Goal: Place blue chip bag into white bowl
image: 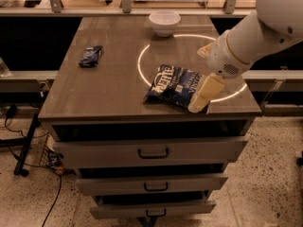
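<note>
Jaws: they stand wide apart, with one pale finger pointing down from the white arm (246, 41). Its tip sits at the 4 o'clock edge of the blue chip bag (176, 85), touching or just above the crinkled foil; which of the two is unclear.

The bag lies flat on the table (109, 96), towards the front right of the top, partly inside the ring of light (140, 63) cast on the surface. Nothing suggests it has been lifted: its whole outline rests on the wood. The white bowl (164, 21) stands at 12 o'clock from the bag, near the far edge of the table and well apart from it, upright and with nothing in it. A small dark packet (90, 56) lies at about 10 o'clock from the bag, well clear of both and no part of the job. Below the top, drawers (154, 152) stand slightly pulled out.

By my reading the task is at its start. The approach to the bag looks nearly finished, but the bag is not yet grasped. Left to do: close on the bag, raise it, carry it towards 12 o'clock over the bowl and let go. As the bag is wider than the bowl, I expect it to sit across the rim rather than drop inside.
</note>
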{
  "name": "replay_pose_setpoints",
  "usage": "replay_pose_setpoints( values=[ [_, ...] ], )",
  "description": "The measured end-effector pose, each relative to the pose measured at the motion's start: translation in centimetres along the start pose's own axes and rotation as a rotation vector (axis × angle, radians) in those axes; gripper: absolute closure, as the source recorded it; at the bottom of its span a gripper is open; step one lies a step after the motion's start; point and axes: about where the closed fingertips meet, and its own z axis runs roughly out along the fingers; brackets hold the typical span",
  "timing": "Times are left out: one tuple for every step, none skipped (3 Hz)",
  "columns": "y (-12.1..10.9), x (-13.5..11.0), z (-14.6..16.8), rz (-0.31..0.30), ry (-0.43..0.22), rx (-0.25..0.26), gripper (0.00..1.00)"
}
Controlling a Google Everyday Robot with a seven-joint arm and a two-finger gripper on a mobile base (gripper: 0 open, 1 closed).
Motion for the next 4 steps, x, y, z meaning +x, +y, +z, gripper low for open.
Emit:
replay_pose_setpoints(
  values=[
    [-0.8, 0.9, 2.4, 0.038, -0.001, -0.005, 0.03],
    [-0.6, 1.9, 2.8, 0.067, 0.007, -0.013, 0.34],
    [-0.5, 1.5, 1.8, 0.071, -0.001, -0.009, 0.57],
    [-1.4, -1.6, -2.4, 0.046, -0.039, 0.034, 0.88]
  ],
)
